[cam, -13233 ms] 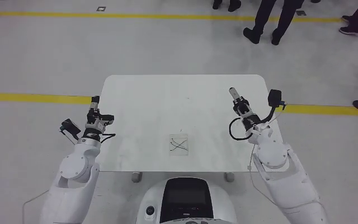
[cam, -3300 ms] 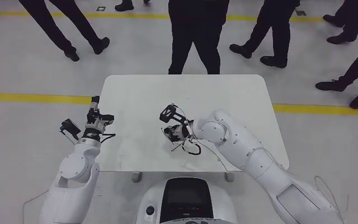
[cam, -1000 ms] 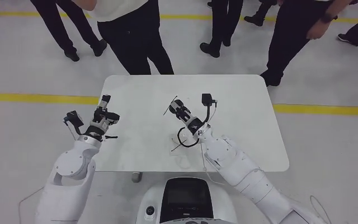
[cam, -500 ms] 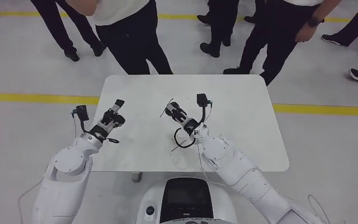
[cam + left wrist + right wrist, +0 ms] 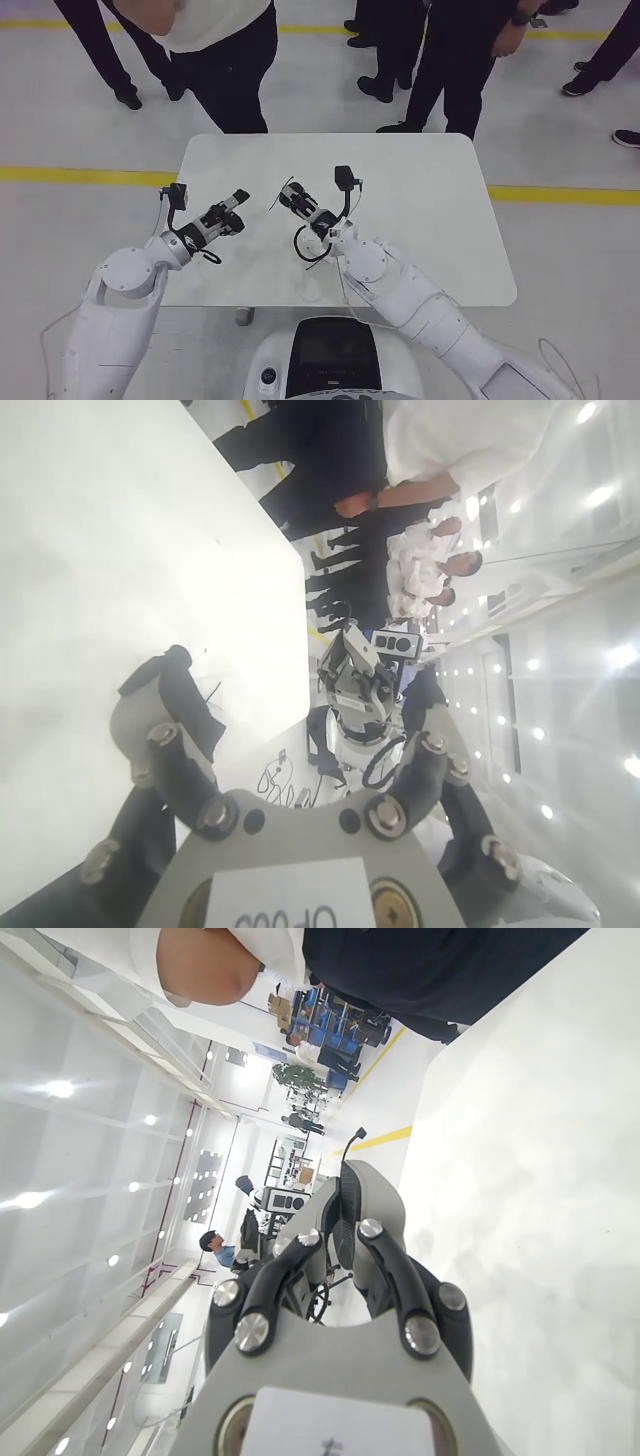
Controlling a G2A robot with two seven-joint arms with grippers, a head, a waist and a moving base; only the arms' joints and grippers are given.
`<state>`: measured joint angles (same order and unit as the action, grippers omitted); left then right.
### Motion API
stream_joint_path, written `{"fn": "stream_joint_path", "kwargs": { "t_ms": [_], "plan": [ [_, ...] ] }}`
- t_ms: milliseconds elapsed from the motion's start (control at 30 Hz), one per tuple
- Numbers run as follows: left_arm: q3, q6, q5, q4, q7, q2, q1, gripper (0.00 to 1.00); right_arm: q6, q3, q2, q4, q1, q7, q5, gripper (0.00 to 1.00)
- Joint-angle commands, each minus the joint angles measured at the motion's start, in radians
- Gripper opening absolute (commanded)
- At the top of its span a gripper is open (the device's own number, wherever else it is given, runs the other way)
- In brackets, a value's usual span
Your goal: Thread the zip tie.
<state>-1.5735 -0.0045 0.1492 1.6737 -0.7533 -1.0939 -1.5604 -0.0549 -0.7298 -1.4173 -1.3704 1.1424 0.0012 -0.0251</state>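
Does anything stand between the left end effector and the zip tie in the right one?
Nothing visible. The left end effector is open, and only air above the table separates it from the zip tie in the right end effector.

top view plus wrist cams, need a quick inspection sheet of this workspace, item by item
surface: white table with rounded corners, a few tiny dark specks
job's things: zip tie clamped in the right tool, its end sticking out past the fingertips; no closed loop seen
clutter: one thin dark strand lying on the table, too small to identify
tools: right tool shut on the zip tie, over the table's middle; left tool open and empty, pointing toward it from close by
cables: black cable loop behind the right tool, over the table
surroundings: grey floor with a yellow line running past both sides of the table
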Motion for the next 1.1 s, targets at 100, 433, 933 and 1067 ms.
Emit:
{"fn": "stream_joint_path", "kwargs": {
  "t_ms": [100,433,933,1067],
  "plan": [
    [0.037,-0.031,0.108,-0.067,-0.066,-0.003,0.031,1.00,0.019,0.021,-0.019,-0.015,0.026,-0.046,-0.017,0.00],
    [0.092,-0.090,0.155,-0.124,-0.068,-0.010,0.060,1.00,0.028,0.046,-0.046,0.009,0.033,-0.135,-0.008,0.00],
    [0.125,-0.126,0.278,-0.163,-0.085,-0.013,0.075,1.00,0.045,0.051,-0.068,-0.001,0.077,-0.176,0.002,0.00],
    [0.134,-0.121,0.284,-0.161,-0.067,-0.015,0.076,1.00,0.047,0.048,-0.067,-0.006,0.082,-0.171,0.008,0.00]
  ]
}}
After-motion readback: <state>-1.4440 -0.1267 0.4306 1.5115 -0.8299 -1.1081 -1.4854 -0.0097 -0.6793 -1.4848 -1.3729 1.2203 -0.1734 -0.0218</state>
